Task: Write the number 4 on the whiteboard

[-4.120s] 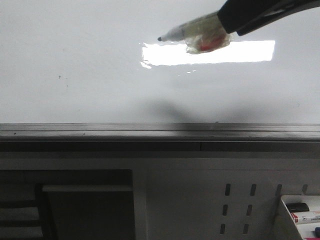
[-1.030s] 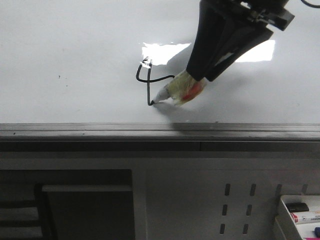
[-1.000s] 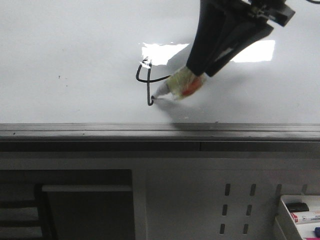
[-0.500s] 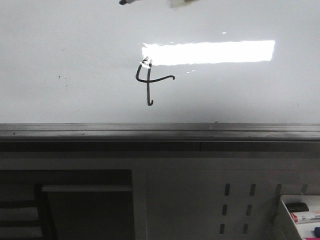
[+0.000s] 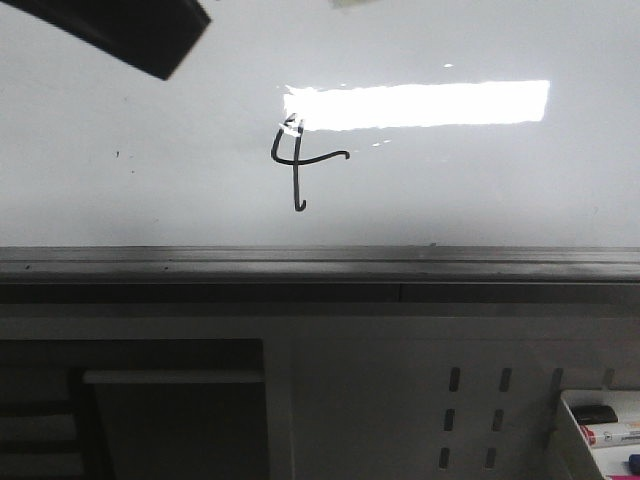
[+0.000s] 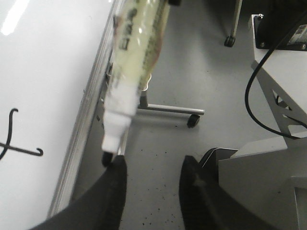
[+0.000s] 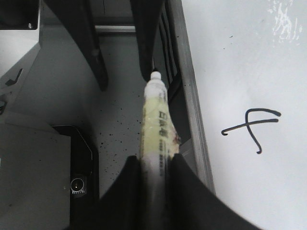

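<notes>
Front view: one number 4 (image 5: 297, 163) sits finished on the whiteboard (image 5: 480, 200), clear of both tools. Left wrist: left tool (image 6: 151, 172) released, grasping nothing. Right wrist: right tool (image 7: 156, 165) clenched around one marker (image 7: 154, 129); best retreat cleanly, avoiding smudges.

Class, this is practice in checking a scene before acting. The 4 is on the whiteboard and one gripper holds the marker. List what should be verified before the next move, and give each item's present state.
1. The number 4 is complete on the whiteboard: ok, crossbar and stem are drawn.
2. The marker is secure in the right gripper: ok, the fingers clamp its barrel.
3. The marker tip is off the board: ok, it hangs over the floor.
4. The left gripper is open and empty: ok.
5. The tip is clear of the left gripper's fingers: cannot tell, it looks very close to one.
6. The marker is capped: not ok.
</notes>
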{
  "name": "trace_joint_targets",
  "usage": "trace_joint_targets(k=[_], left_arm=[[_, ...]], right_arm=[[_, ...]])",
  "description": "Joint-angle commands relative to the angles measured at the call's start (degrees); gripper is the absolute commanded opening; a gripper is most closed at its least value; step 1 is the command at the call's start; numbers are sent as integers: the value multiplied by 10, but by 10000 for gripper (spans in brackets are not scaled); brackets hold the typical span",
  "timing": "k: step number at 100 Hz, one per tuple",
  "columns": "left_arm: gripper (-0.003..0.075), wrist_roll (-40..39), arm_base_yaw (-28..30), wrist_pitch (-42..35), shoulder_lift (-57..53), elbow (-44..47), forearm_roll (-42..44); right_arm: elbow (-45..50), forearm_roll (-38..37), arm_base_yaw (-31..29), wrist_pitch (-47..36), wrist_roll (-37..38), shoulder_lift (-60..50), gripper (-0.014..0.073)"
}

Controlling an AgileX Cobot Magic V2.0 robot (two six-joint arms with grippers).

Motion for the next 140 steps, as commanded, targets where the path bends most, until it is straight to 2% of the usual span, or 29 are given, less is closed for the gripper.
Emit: trace_joint_targets(k=[1, 28, 45, 70, 90, 103, 126, 140], left_arm=[[249, -7, -16, -25, 20, -48, -14], [250, -23, -20, -15, 75, -105, 12], [249, -37, -20, -16, 78, -107, 54], [249, -51, -20, -21, 78, -107, 55], [249, -41, -21, -27, 78, -107, 53], [249, -9, -39, -27, 78, -107, 53], [249, -7, -66, -32, 78, -107, 54], [195, -7, -65, -33, 78, -108, 54]], right_arm=[[-12, 27, -3, -15, -8, -15, -50], [-12, 27, -3, -15, -8, -15, -50], [-16, 11, -3, 5, -8, -15, -50], [-16, 8, -3, -4, 26, -15, -50], [-16, 8, -3, -1, 26, -15, -50], [-16, 8, -3, -1, 26, -14, -50], [-16, 8, -3, 2, 26, -12, -50], [-16, 8, -3, 6, 26, -12, -50]])
